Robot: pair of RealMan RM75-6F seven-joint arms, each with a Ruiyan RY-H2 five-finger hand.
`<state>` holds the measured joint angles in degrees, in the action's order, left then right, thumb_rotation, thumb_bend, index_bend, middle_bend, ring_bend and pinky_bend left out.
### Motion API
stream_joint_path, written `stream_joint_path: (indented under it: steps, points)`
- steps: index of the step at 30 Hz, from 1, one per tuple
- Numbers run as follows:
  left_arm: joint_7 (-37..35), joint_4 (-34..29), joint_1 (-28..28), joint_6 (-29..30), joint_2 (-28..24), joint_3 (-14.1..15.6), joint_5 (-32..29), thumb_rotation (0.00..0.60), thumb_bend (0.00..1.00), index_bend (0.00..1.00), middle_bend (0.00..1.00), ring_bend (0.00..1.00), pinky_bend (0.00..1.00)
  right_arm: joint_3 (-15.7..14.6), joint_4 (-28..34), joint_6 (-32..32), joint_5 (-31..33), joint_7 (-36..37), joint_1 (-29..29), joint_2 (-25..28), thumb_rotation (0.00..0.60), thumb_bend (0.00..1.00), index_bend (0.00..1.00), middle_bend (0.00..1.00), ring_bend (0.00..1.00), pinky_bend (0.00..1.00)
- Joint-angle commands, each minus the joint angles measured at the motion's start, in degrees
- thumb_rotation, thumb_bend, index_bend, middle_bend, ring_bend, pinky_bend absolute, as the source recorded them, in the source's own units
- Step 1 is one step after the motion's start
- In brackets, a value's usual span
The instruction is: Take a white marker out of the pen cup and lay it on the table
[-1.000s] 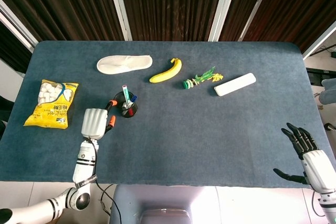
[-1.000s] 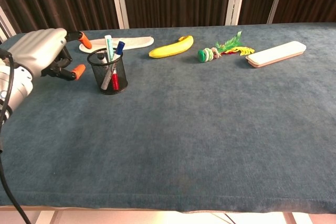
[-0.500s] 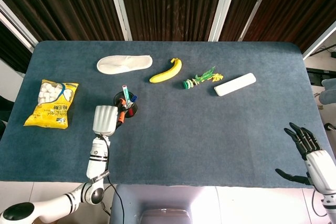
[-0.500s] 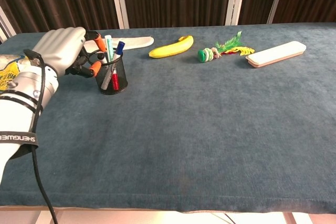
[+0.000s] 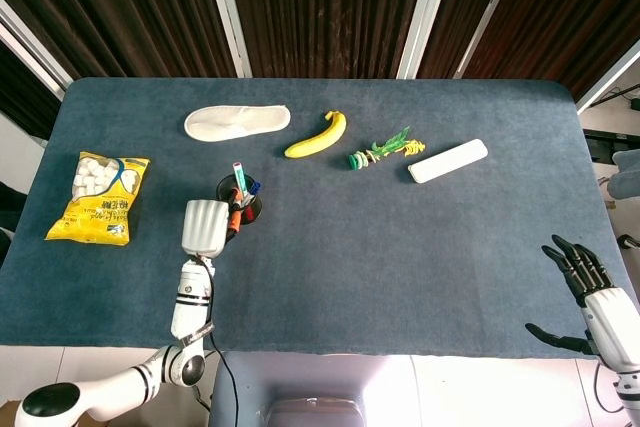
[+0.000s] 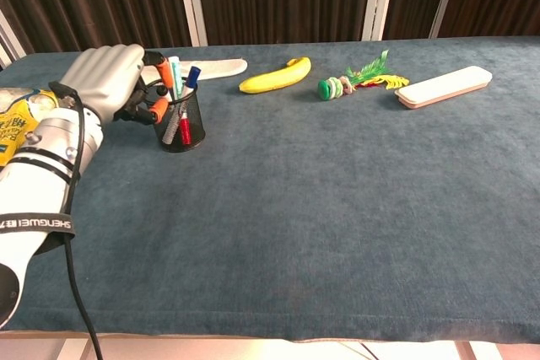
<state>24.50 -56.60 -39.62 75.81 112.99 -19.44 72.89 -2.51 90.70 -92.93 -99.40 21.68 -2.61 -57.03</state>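
Observation:
A black mesh pen cup stands left of centre on the blue table, also seen in the head view as the pen cup. A white marker with a green cap sticks up from it beside a blue-capped and a red pen; from above the white marker leans away from me. My left hand is at the cup's left side, its orange-tipped fingers spread at the rim, next to the marker; I see no grip on it. My right hand hovers at the table's near right corner, fingers apart, holding nothing.
A white slipper, a banana, a green-and-yellow toy and a white case lie along the far half. A yellow snack bag lies left of the cup.
My left hand has moved right, from beside the cup to its rim, with fingertips now by the pens. The right hand has stayed about where it was.

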Motion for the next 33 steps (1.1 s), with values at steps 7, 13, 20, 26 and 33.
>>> stream_joint_path:
  steps: [7,13,20,26,33]
  points:
    - [-0.3,1.1,-0.2,0.4,0.3,0.2,-0.2,0.600,0.39,0.46,1.00,1.00,1.00,-0.1,-0.1,0.1,-0.1,-0.1,0.0,-0.1,0.600,0.23,0.06,0.05,0.02,0.13]
    - [-0.5,1.6,-0.2,0.6,0.3,0.4,-0.2,0.600,0.39,0.48,1.00,1.00,1.00,-0.1,-0.1,0.0,-0.2,-0.1,0.0,-0.1,0.600,0.23,0.06,0.05,0.01,0.13]
    - [-0.8,2.2,-0.3,1.2,0.6,0.3,-0.1,0.600,0.39,0.50,1.00,1.00,1.00,-0.1,-0.1,0.0,-0.1,-0.1,0.0,-0.1,0.600,0.23,0.06,0.05,0.01,0.13]
    - [-2.5,2.4,-0.3,2.4,0.7,0.5,0.7,0.600,0.39,0.57,1.00,1.00,1.00,-0.1,-0.1,0.0,-0.1,-0.1,0.1,-0.1,0.600,0.23,0.06,0.05,0.01,0.13]
    - [-5.3,-1.3,0.9,5.2,-1.3,1.2,2.8,0.600,0.40,0.68,1.00,1.00,1.00,-0.1,-0.2,-0.1,-0.1,-0.1,0.1,-0.2,0.600,0.23,0.06,0.05,0.02,0.13]
